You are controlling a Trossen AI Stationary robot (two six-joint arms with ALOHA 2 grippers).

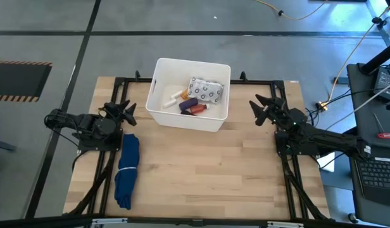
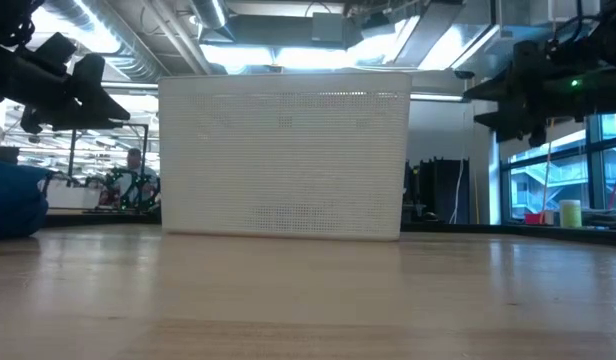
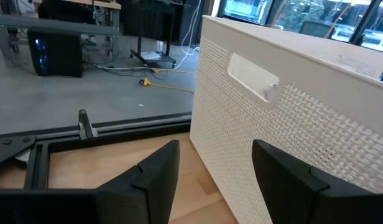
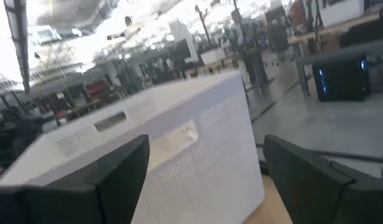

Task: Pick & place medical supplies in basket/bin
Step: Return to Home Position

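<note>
Hands first: the left hand (image 1: 127, 113) hangs above the left side of the desk (image 1: 214, 171). It is close to the left wall of the white bin (image 1: 158, 68) but does not touch it. Its two dark fingers (image 3: 155, 177) are spread apart, and nothing is between them (past them, its own camera sees the bin's wall full of tiny holes and a handle slot). The right hand (image 1: 259, 107) hangs above the right side of the desk, near the bin's right wall and apart from it too. Its fingers (image 4: 120, 171) are also spread wide and hold nothing. Both hands point toward the bin, one on each side.

The bin stands at the far middle of the desk. The supplies lie inside it. A pale pouch with dark rings is toward the far right corner, and a white roll (image 1: 172, 99) is to its left. A purple oblong (image 1: 188, 103) is in the middle. A small orange-red piece (image 1: 197, 110) is just beside the purple one, near the front wall. From desk height the bin's wall hides all of them.

A long folded blue cloth (image 1: 126, 170) lies on the desk by the left arm, well apart from the bin.
</note>
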